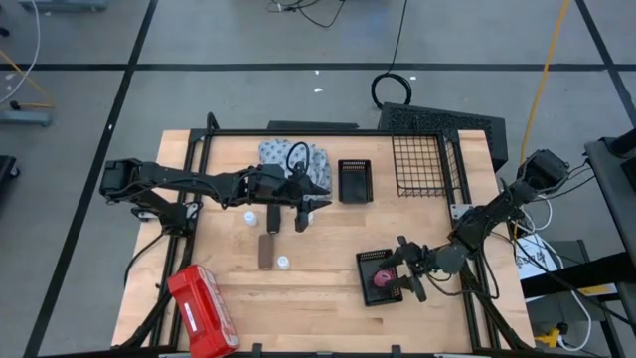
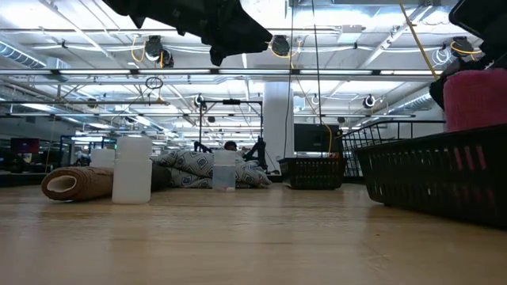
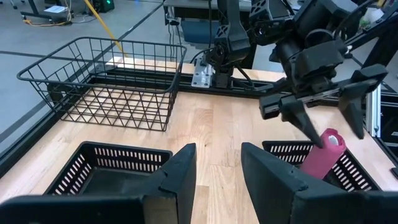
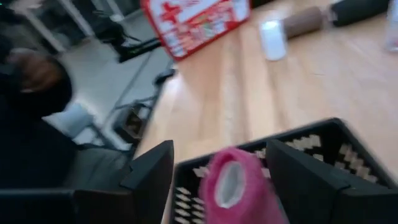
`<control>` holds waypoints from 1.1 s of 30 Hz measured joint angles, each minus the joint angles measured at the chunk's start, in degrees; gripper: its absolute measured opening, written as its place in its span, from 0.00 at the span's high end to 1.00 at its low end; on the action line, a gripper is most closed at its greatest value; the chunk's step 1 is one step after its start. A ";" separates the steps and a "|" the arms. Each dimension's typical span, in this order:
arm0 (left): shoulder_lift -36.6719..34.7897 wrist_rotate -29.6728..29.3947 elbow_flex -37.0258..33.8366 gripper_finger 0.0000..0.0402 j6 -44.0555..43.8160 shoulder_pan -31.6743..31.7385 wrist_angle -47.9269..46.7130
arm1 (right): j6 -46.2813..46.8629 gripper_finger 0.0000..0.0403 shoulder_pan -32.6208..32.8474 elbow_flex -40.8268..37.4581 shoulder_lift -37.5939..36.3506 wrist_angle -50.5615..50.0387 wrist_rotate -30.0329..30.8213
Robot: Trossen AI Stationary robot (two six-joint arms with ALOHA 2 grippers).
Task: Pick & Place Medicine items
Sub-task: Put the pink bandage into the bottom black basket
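Pink tube (image 1: pixel 381 275) stands in the black tray (image 1: pixel 370 292) between the right end effector's (image 1: pixel 405 269) spread fingers, apparently about to be gripped, so next that arm should close on it while the left end effector (image 1: pixel 302 212), half spread and empty, hovers above the surface near the brown tube (image 1: pixel 266 251).

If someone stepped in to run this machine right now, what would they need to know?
Right tool: open over the small black tray, pink tube standing in that tray between its fingers, apparently about to be gripped.
Left tool: hangs above mid-table, open, holding nothing.
Done: pink tube in the tray.
Left: brown tube, black tube and three small white bottles lie on the table. The second black tray and wire basket look empty.
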 joint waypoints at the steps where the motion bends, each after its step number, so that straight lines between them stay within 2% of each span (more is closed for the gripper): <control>1: 0.00 0.00 -0.01 0.67 0.00 0.00 0.02 | -0.39 0.39 0.00 0.00 0.00 1.09 -1.33; 4: 0.00 0.02 -0.02 0.67 0.00 0.00 0.02 | -4.32 0.40 0.02 0.00 0.00 6.62 -3.20; 7: 0.00 0.02 -0.01 0.67 0.00 0.00 0.02 | -13.06 0.41 0.00 0.22 0.00 14.88 -2.86; 10: 0.00 0.02 0.01 0.67 0.00 -0.02 0.02 | -20.79 0.43 0.02 3.38 -0.14 15.90 -2.77; 13: 0.00 0.02 0.01 0.67 -0.05 0.00 0.02 | -25.73 0.46 0.11 10.41 -0.57 3.90 -2.79; 16: 0.00 0.02 0.01 0.67 -0.12 -0.01 0.02 | -25.53 0.49 0.15 20.50 -0.44 -19.79 -1.66; 19: 0.00 0.04 0.01 0.67 -0.15 -0.02 -0.03 | -18.52 0.55 0.13 28.72 1.01 -42.42 2.34; 21: 0.00 0.05 0.01 0.67 -0.15 -0.02 -0.15 | -12.87 0.60 0.09 30.70 2.15 -50.50 3.09; 26: 0.00 0.05 0.01 0.67 -0.17 -0.01 -1.86 | -4.99 0.69 0.11 30.99 4.09 -53.38 -1.74; 33: 0.00 0.07 0.01 0.67 -1.07 -0.13 -2.95 | 0.21 0.75 0.11 30.99 5.64 -54.75 -6.11</control>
